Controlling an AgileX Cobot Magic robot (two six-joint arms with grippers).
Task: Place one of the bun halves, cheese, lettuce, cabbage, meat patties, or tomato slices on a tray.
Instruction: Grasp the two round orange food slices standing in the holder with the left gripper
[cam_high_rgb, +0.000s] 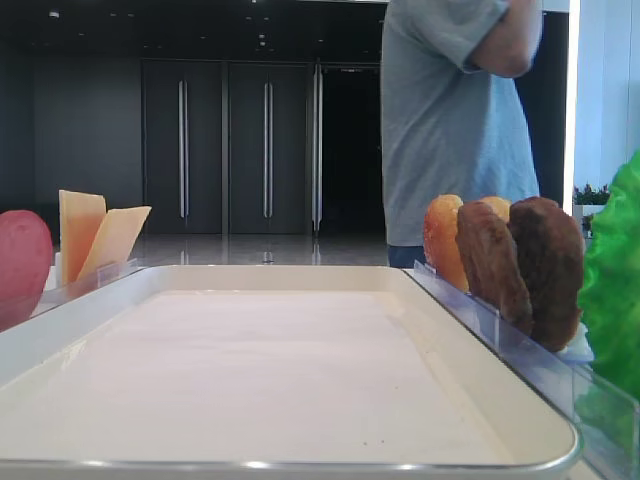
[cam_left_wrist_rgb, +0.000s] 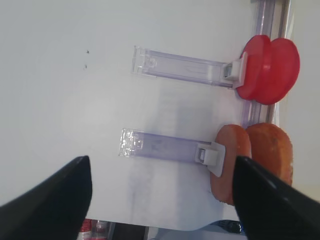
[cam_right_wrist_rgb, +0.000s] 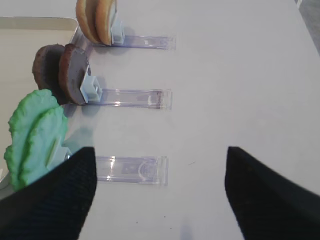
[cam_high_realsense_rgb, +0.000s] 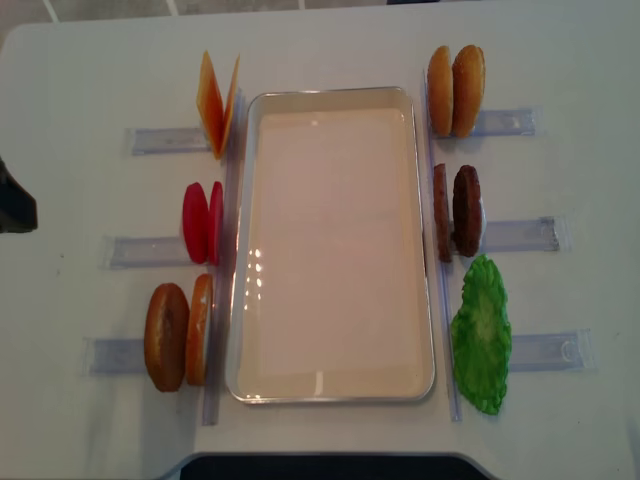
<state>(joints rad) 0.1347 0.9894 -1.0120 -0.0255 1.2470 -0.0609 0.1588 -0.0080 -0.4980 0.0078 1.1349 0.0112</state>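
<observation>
The tray (cam_high_realsense_rgb: 331, 243) lies lengthwise at the middle of the tabletop (cam_high_realsense_rgb: 560, 60), holding nothing, so every ingredient is yet to be moved. The food stands on edge in clear racks (cam_high_realsense_rgb: 515, 235) along both long sides, presumably so each piece offers a thin rim to pinch. On the left side, from far to near: cheese (cam_high_realsense_rgb: 216, 104), tomato slices (cam_high_realsense_rgb: 201, 222), and a pair of bun halves (cam_high_realsense_rgb: 179, 336). On the right side: a second bun pair (cam_high_realsense_rgb: 455, 90), meat patties (cam_high_realsense_rgb: 458, 211), and lettuce (cam_high_realsense_rgb: 481, 335). Each rack's loaded end adjoins the tray rim, keeping the carry short. The left gripper (cam_left_wrist_rgb: 160, 187) hovers over the bare tabletop just outside the tomato and bun racks, fingers (cam_left_wrist_rgb: 55, 200) spread wide, holding nothing. The right gripper (cam_right_wrist_rgb: 159, 192) hovers likewise near the lettuce rack, fingers (cam_right_wrist_rgb: 60, 195) apart and empty. A person (cam_high_rgb: 455, 120) stands beyond the far end.
</observation>
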